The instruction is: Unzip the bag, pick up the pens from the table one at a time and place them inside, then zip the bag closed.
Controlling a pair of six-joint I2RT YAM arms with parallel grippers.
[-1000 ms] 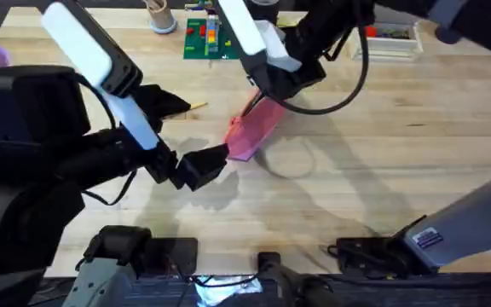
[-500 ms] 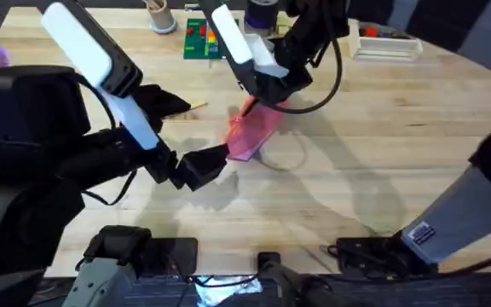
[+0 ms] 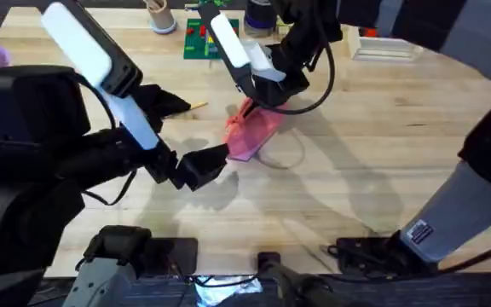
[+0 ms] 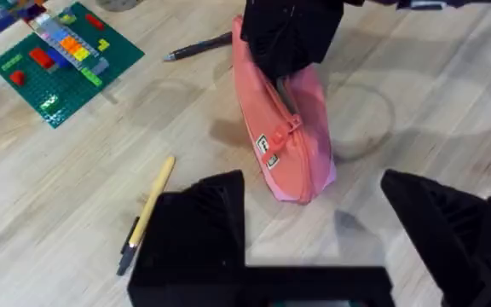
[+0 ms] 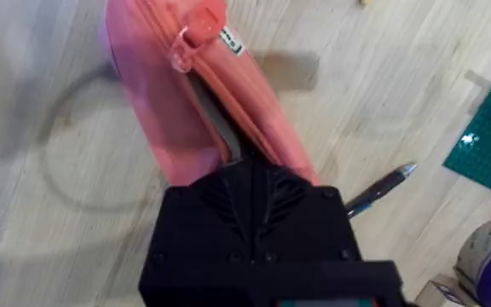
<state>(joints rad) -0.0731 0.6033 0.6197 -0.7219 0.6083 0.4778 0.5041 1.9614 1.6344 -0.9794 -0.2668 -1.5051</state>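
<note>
— Pouch first: from overhead we see the pink pencil pouch [image 3: 248, 134] lying on the plank table [image 3: 382, 153], a little past the middle. Who has it?

— We see the right gripper [image 3: 262, 95] reaching down into the pouch's far end. The left gripper [image 3: 216, 162] hangs just beside its near end, apart from it, and we cannot tell its spread from up here. A green brick baseplate [image 3: 203, 38] sits at the table's far edge.

— And from the left wrist?

— We see the left fingers [image 4: 199, 230] spread wide with nothing between them. The pouch [image 4: 292, 141] lies beyond them, its zip pull [image 4: 273, 141] toward the near end. The tan-yellow pen [image 4: 147, 211] lies flat beside that finger; the thin black pen [image 4: 199, 47] lies farther off, by the pouch's far end.

— The right wrist?

— We see the right gripper [image 5: 250, 183] shut and reaching into the pouch's [image 5: 152, 119] open zip, which gapes dark close to the fingers. The pull tab [image 5: 193, 34] sits near the other end, and the black pen's [image 5: 380, 189] tip pokes out alongside.
</note>
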